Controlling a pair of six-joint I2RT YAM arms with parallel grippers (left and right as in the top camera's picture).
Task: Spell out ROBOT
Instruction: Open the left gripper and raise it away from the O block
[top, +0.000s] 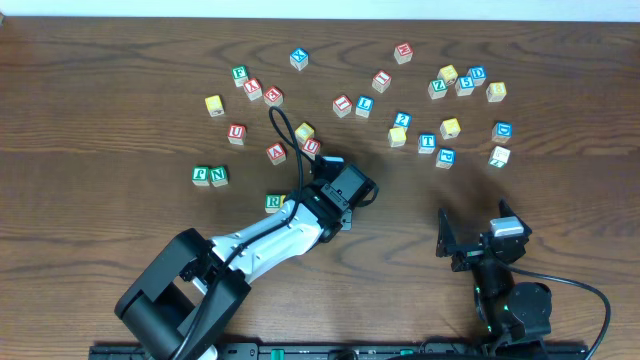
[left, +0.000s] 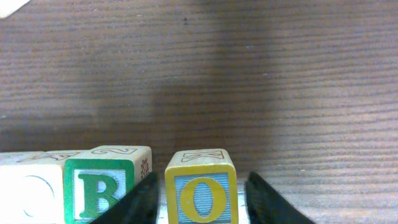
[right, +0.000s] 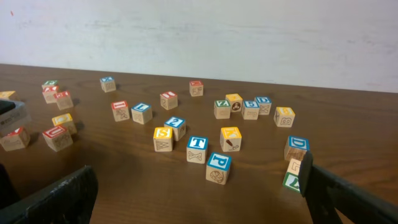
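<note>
In the overhead view, the left gripper (top: 333, 200) is seen low over the table (top: 120, 60), just right of the green-bordered R cube (top: 274, 202), so most of the row is hidden under the arm. The right gripper (top: 478, 235) is held wide open over bare wood with nothing in it, and the blue-bordered T cube (top: 427, 142) is found well apart from the row, among loose cubes. In the left wrist view, the yellow O cube (left: 200, 193) is seen standing on the wood between the jaws with a thin gap on each side, so the jaws are judged parted and the cube unclamped. The green B cube (left: 102, 186) stands just beside it, with one jaw lodged between the two, and a paler cube (left: 28, 193) bearing a faint O is set against the B's other side. The step in hand is judged to be the setting down of the second O. It is best finished by the jaws being spread evenly and the wrist being raised straight up, so that the O is not dragged and the B is not nudged. In the right wrist view, the T cube is seen upright ahead of the open fingers, with a P cube (right: 217, 168) just beside it, so care is needed there.
</note>
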